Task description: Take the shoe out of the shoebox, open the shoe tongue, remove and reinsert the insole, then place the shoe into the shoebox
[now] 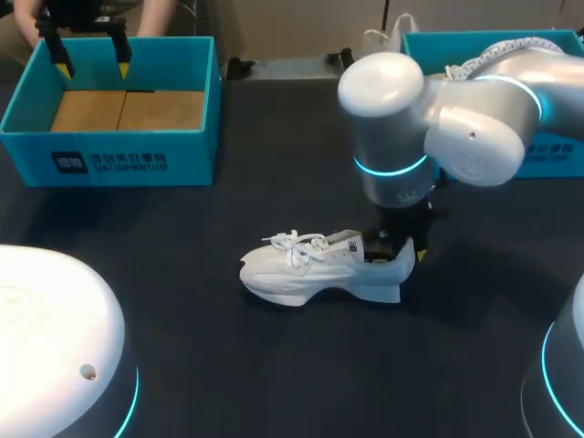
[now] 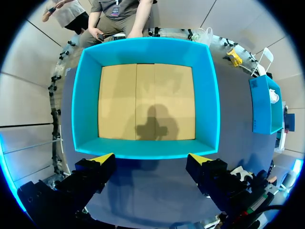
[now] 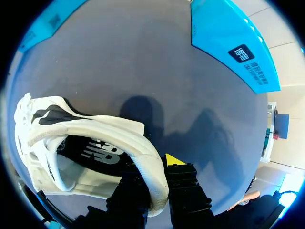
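Right gripper (image 3: 157,179) was down at the heel of the white sneaker (image 1: 315,271), and from its wrist view the heel collar ran between the two fingers, one inside the shoe and one outside, so I judged it clamped on the heel. The sneaker stood upright on the dark desk (image 1: 228,365), toe pointing toward the left arm's side, laces (image 1: 297,245) tied loosely over the tongue. It was well clear of the teal shoebox (image 1: 109,155) at the far left corner. Left gripper (image 2: 150,160) hung above that shoebox with its yellow-tipped fingers spread wide and nothing between them. Below it there was only the bare cardboard floor of the box. A second teal box (image 1: 557,155) sat at the far right. With the shoe already out, I took the step in hand to be setting it down on the desk, the right arm just starting to let go of the heel. The dark insole (image 3: 97,153) lay flat inside, not yet lifted. The next move, as I read it, called for the right gripper to open and come off the heel, while the left arm stayed over the box. The tongue would still have to be drawn up and forward after that.
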`<state>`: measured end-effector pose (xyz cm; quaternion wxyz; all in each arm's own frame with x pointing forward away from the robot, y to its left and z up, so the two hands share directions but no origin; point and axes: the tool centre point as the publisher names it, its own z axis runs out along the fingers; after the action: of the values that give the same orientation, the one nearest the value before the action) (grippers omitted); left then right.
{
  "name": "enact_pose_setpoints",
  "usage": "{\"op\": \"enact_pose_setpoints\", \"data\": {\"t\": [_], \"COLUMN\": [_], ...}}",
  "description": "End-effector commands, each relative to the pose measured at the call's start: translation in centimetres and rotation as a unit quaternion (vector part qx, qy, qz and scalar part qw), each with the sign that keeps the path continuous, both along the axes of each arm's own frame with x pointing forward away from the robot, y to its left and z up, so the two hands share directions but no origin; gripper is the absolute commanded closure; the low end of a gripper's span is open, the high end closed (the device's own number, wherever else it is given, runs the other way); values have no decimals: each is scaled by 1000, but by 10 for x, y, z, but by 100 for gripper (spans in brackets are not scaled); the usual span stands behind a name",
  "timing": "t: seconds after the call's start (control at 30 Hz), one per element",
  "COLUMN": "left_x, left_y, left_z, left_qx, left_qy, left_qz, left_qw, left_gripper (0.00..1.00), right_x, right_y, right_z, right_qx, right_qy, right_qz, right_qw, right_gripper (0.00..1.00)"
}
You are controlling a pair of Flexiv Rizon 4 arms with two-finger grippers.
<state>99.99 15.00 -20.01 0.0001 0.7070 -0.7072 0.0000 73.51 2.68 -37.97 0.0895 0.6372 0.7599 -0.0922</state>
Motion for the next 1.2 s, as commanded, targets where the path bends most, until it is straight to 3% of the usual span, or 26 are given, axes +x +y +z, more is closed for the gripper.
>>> {"op": "enact_pose_setpoints", "data": {"t": [0.03, 0.13, 0.3, 0.63, 0.87, 0.9, 0.93, 1.07, 1.13, 1.2], "left_x": [0, 0, 0, 0, 0, 0, 0, 0, 0, 0], "left_y": [0, 0, 0, 0, 0, 0, 0, 0, 0, 0], "left_z": [0, 0, 0, 0, 0, 0, 0, 0, 0, 0], "left_qx": [0, 0, 0, 0, 0, 0, 0, 0, 0, 0], "left_qy": [0, 0, 0, 0, 0, 0, 0, 0, 0, 0], "left_qz": [0, 0, 0, 0, 0, 0, 0, 0, 0, 0], "left_qw": [1000, 1000, 1000, 1000, 1000, 1000, 1000, 1000, 1000, 1000], "left_gripper": [0, 0, 0, 0, 0, 0, 0, 0, 0, 0], "right_x": [0, 0, -1, -14, -17, -17, -18, -20, -19, -20], "right_y": [1, 3, 5, 11, 17, 17, 18, 20, 21, 25], "right_z": [-2, -1, 6, 50, 77, 81, 83, 93, 97, 102], "right_qx": [6, 6, 7, 67, 101, 105, 113, 140, 156, 170], "right_qy": [2, 4, 3, -10, -9, -10, -10, -32, -44, -43], "right_qz": [6, 10, 12, 39, 93, 103, 120, 212, 266, 341], "right_qw": [1000, 1000, 1000, 997, 991, 989, 986, 967, 950, 923], "right_gripper": [67, 50, 53, 38, 13, 4, 0, 0, 0, 0]}}
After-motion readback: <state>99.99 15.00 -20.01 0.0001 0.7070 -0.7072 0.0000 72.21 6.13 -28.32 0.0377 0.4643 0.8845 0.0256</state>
